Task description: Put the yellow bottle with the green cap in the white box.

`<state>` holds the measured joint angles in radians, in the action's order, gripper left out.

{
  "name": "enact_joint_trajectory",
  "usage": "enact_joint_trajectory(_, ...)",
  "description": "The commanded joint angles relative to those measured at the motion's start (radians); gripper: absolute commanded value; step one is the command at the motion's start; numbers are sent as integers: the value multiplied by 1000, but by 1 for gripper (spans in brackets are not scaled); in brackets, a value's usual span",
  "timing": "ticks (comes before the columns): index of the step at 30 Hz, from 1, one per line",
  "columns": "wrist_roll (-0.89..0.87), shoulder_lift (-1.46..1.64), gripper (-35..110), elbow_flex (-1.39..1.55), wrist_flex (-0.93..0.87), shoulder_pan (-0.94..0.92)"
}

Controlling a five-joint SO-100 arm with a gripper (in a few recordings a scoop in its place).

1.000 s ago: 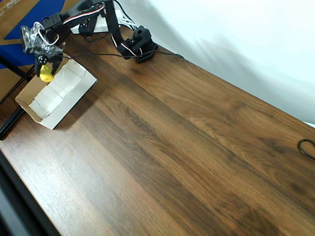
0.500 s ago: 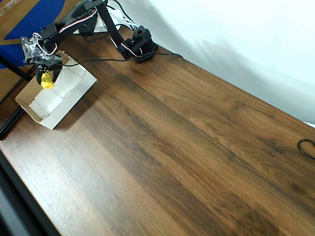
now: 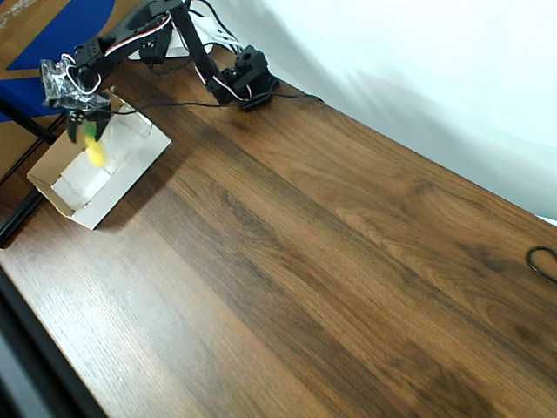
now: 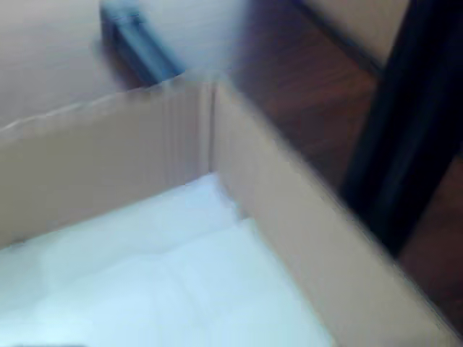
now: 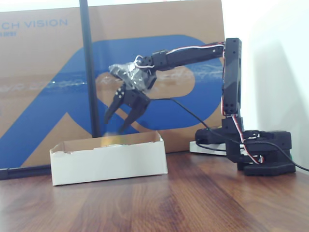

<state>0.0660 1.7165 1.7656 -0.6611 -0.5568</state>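
Most of the job looks done, judging from how things lie. At the left of the overhead view the white box (image 3: 97, 170) sits near the corner of the desk (image 3: 331, 261), and a blurred yellow-green smear, the yellow bottle with the green cap (image 3: 94, 150), shows over the box's white inside, just under the gripper (image 3: 83, 126). In the fixed view the same blur (image 5: 112, 138) sits at the level of the box's (image 5: 108, 159) top rim, directly below the gripper (image 5: 121, 116), whose fingers stand spread wide with nothing between them. The bottle seems to be loose and dropping into the box; whether it has landed on the floor of the box I cannot tell. The wrist view looks down on a corner of the box (image 4: 239, 217) and its white floor. To the right the arm's base stands on the desk. What is left, I judge, is only for the bottle to settle inside and the arm to draw clear.
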Motion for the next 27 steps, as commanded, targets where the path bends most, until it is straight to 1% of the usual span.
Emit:
enact_joint_trajectory(1, 14, 107, 19, -5, 2, -15)
enact_joint_trajectory(5, 15, 156, 18, 21, 0, 3)
enact_joint_trajectory(10, 0, 270, 0, 112, -2, 81)
enact_joint_trajectory(14, 21, 448, 0, 290, 14, 196)
enact_joint_trajectory(19, 41, 744, 0, 560, 40, 348)
enact_joint_trajectory(27, 58, 1204, 0, 871, -40, 479)
